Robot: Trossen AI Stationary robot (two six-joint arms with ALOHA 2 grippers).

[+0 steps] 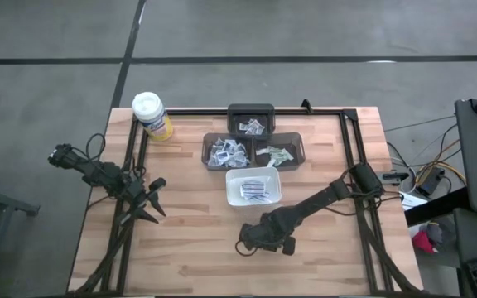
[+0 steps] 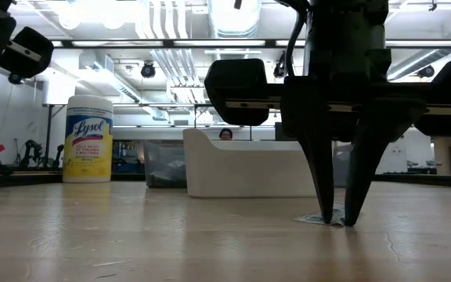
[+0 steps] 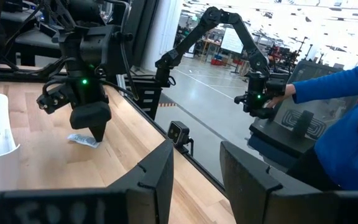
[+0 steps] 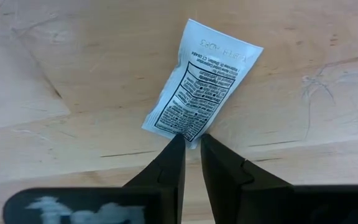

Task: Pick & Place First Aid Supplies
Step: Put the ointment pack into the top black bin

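One first aid packet [image 4: 202, 84], white with dark print, lies flat on the wooden table in front of the white tray [image 1: 232, 177]. My right gripper [image 4: 191, 140] points down at the packet's near end, its fingers nearly together on it; the low view shows the fingertips [image 2: 329, 213] down at the table. More packets [image 1: 255, 191] lie in the tray, others in three dark bins [image 1: 225, 151] behind it. My left gripper [image 3: 196, 152] waits open near the table's left edge, pointing level, with nothing between its fingers. My right gripper pinches the packet's near short edge, at its corner [image 4: 190, 135], between its two fingertips. The fingers come from above, slanting steeply down. The packet lies flat on the table, stretching away from the fingertips.
A yellow canister with a white lid [image 1: 151, 116] stands at the far left corner. Dark frame rails [image 1: 350, 157] run along the table's sides and back. In the left wrist view a person's blue sleeve [image 3: 347, 118] shows beyond the table's right side.
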